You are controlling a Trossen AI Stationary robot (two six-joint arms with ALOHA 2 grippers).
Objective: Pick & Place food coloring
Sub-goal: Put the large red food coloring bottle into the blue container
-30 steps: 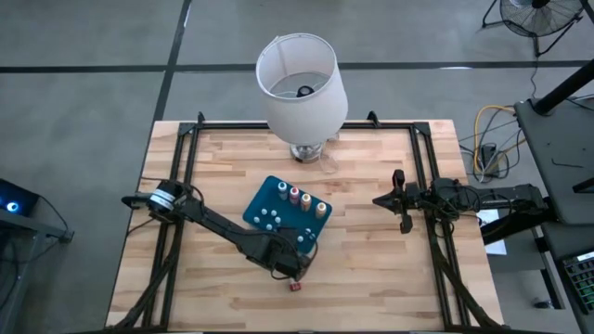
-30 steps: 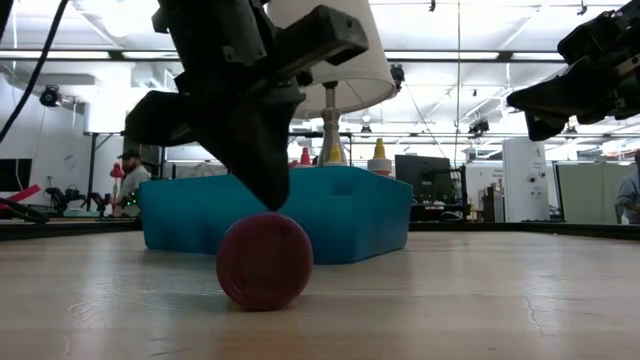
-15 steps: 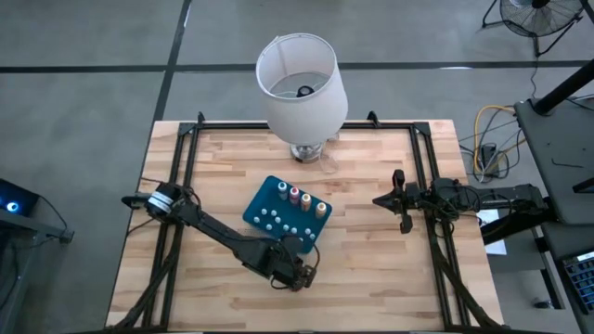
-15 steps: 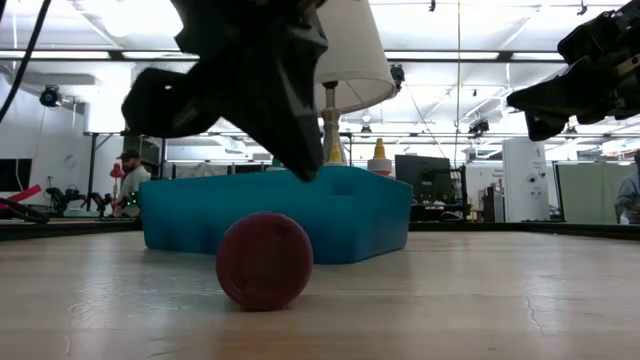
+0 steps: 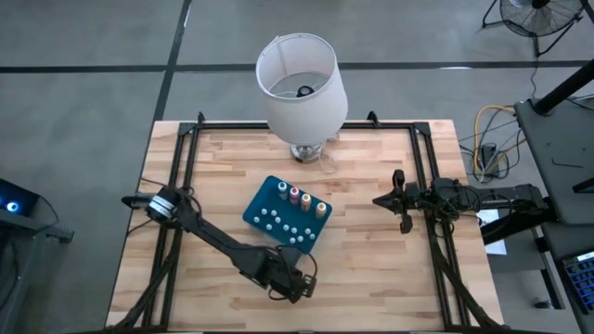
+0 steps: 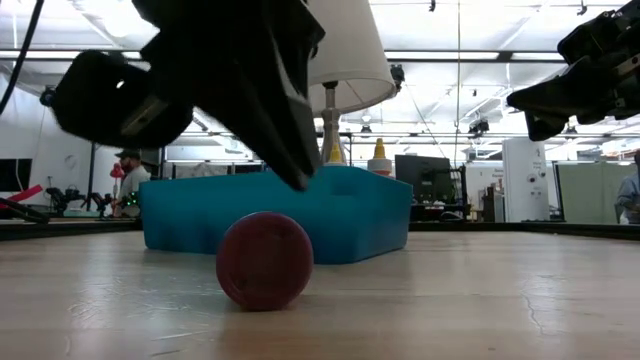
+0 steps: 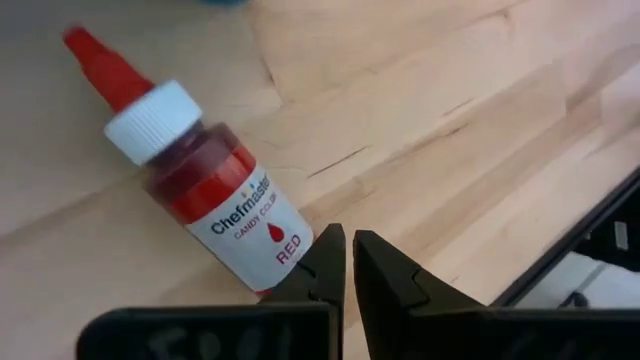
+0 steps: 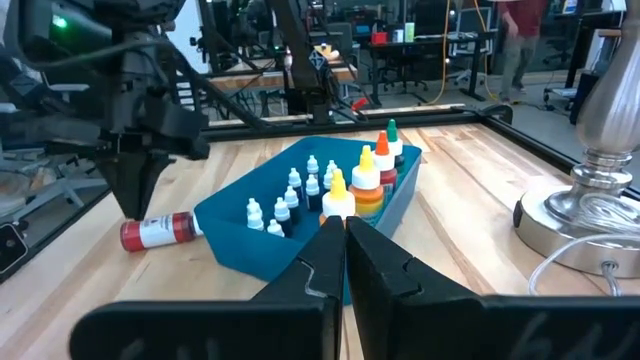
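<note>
A small red food-coloring squeeze bottle with a white collar and red tip (image 7: 195, 195) lies on its side on the pale wooden plank table (image 5: 371, 241), apart from the teal-blue rectangular plastic tray (image 5: 264, 202), roughly at the tray's 5 o'clock in the high view. It lies loose there rather than standing in the tray with the others, so it is probably the bottle being handled.

The left gripper (image 7: 348, 262) hovers just above the bottle's base end with its two dark fingers pressed together and holding nothing; the tips sit beside the label, not around the body. Closed fingers cannot straddle the bottle, so they would need to spread before any grasp.

Inside the tray, green, red, orange and yellow bottles (image 8: 370, 180) stand upright in a row along one side, with small white-capped bottles (image 8: 285, 198) clustered at the other.

The right gripper (image 8: 343, 250) waits near the table's 3 o'clock edge, well apart from the tray, its fingers also pressed together and empty. A white-shaded lamp with a silver base (image 5: 301, 83) stands at 12 o'clock.
</note>
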